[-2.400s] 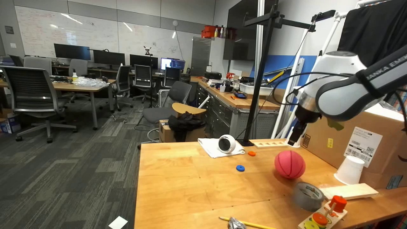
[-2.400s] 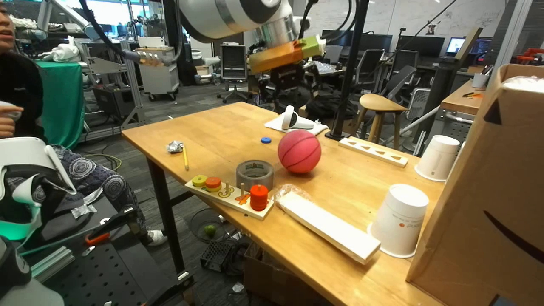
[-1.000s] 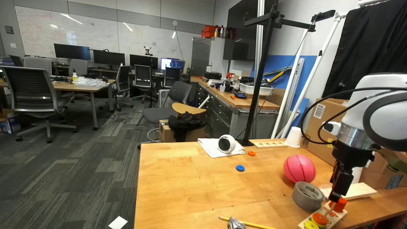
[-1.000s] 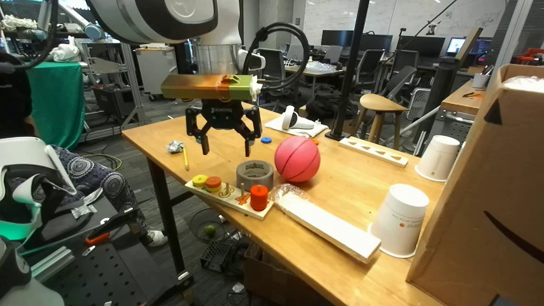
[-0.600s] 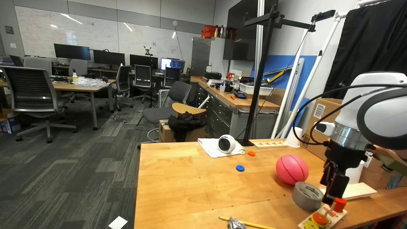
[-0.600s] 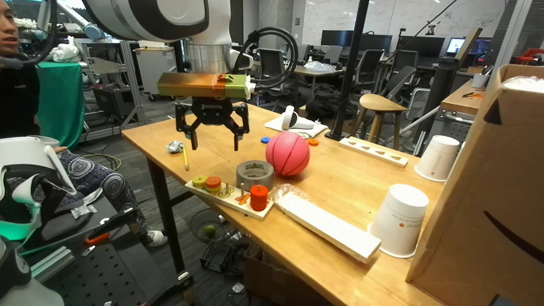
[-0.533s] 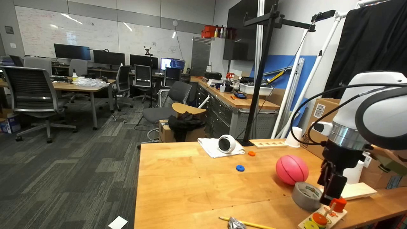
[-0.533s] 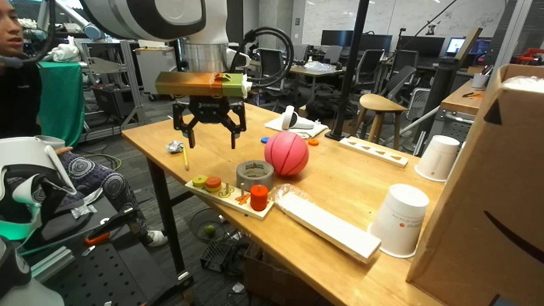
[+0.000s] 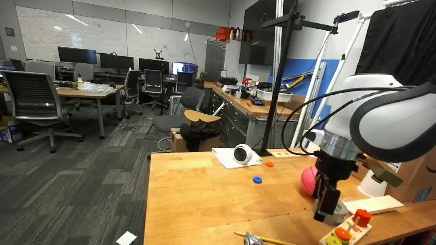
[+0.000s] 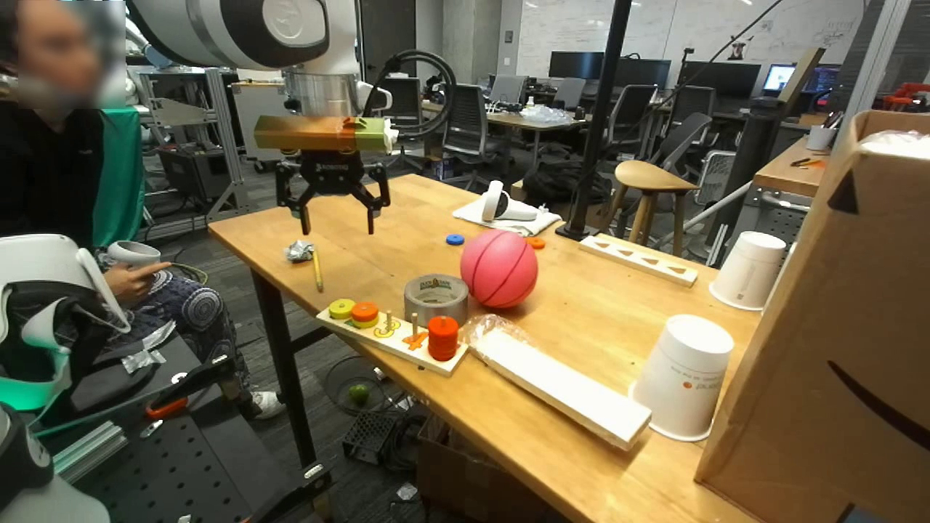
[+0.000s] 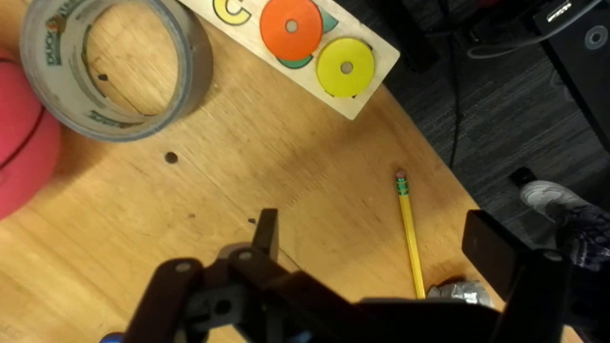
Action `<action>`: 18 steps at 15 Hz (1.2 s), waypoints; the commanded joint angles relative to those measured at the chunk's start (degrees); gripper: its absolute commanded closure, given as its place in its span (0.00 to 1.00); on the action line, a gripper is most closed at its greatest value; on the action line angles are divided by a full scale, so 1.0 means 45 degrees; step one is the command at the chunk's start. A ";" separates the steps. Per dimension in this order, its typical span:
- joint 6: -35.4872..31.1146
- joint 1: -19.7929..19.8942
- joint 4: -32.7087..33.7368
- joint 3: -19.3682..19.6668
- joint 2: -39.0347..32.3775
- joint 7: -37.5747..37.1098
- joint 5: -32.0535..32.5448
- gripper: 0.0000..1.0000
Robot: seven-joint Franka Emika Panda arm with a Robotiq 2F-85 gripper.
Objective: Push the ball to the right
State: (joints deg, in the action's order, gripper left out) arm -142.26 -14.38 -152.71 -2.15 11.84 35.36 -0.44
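The pink-red ball (image 10: 500, 269) with dark seams stands on the wooden table just behind the grey tape roll (image 10: 436, 298). In the other exterior picture the arm hides part of the ball (image 9: 308, 180). In the wrist view only a piece of the ball (image 11: 24, 138) shows at the left edge. My gripper (image 10: 338, 221) is open and empty, fingers pointing down, above the table and apart from the ball, to its left in this exterior view. In the wrist view the spread fingers (image 11: 374, 233) have only table, a pencil and foil below them.
A peg board with rings (image 10: 392, 338), a yellow pencil (image 10: 317, 269) and crumpled foil (image 10: 298, 251) lie near the table edge. A wrapped white plank (image 10: 559, 385), white cups (image 10: 683, 378) and a cardboard box (image 10: 821, 327) stand right. A black post (image 10: 596, 123) rises behind.
My gripper has come down from high up and moved leftward in one exterior view. The ball has rolled a little back and forth, slightly rightward in the last half second. Gripper stays open.
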 commanded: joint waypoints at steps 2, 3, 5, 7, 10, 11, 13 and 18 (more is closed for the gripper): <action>-0.0033 0.0239 0.1738 -0.0441 -0.1960 -0.0487 -0.0087 0.00; -0.0055 0.0353 0.1991 -0.0468 -0.2318 -0.0578 -0.0044 0.00; 0.0030 0.0696 0.2404 -0.0418 -0.2993 -0.0825 0.0133 0.00; 0.0180 0.1263 0.2746 -0.0204 -0.3589 -0.1188 0.0709 0.00; 0.0605 0.2244 0.3543 0.0362 -0.4134 -0.1728 0.2562 0.00; 0.0734 0.2538 0.3900 0.0545 -0.4211 -0.1652 0.3061 0.00; 0.0706 0.2947 0.4512 0.0810 -0.3808 -0.1500 0.4229 0.00; 0.0272 0.3419 0.5526 0.0911 -0.1706 -0.1037 0.5827 0.00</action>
State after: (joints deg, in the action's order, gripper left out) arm -141.26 0.62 -128.79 2.14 -2.70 29.12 22.61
